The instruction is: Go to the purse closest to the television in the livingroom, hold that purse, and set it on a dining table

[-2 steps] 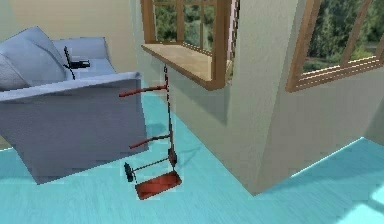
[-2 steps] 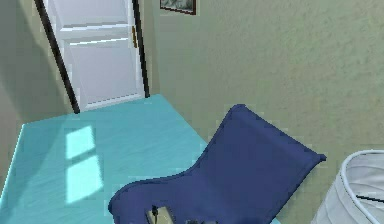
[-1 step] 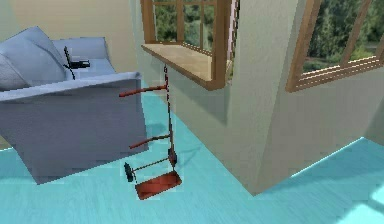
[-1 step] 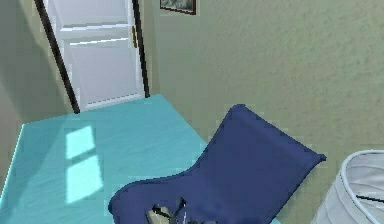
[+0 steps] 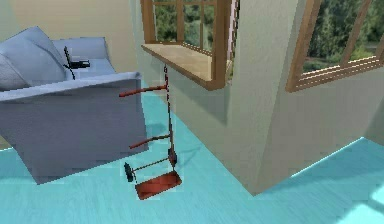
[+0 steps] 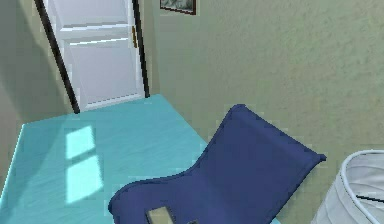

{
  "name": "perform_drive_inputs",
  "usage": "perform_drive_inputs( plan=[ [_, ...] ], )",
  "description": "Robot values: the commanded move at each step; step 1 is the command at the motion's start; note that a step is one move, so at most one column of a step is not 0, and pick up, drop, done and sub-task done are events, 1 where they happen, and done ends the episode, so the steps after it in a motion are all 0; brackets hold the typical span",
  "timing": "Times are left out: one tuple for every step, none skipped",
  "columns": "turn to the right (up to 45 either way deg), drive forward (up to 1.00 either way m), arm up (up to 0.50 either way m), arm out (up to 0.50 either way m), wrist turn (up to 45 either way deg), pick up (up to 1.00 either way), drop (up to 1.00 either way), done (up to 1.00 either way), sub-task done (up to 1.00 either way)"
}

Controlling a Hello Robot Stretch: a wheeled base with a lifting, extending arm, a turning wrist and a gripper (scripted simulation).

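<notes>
Small dark object (image 5: pixel 76 62) is lying on the blue-grey sofa (image 5: pixel 70 120), can't confirm it's the purse. Red hand truck (image 5: pixel 158 186) is standing just beside the sofa. End effector state: cannot tell.

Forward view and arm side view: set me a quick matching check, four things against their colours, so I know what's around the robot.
Things:
1. sofa
2. hand truck
3. door
4. chair

Colours:
A. white
B. dark blue
C. red
D. pale blue

Pairs: 1-D, 2-C, 3-A, 4-B
</notes>
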Motion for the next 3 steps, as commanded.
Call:
perform_drive_inputs(
  plan=[
    [0.0,0.00,0.00,0.00,0.0,1.00,0.00,0.00,0.00],
    [0.0,0.00,0.10,0.00,0.0,0.00,0.00,0.00,0.00],
    [0.0,0.00,0.50,0.00,0.0,0.00,0.00,0.00,0.00]
  ],
)
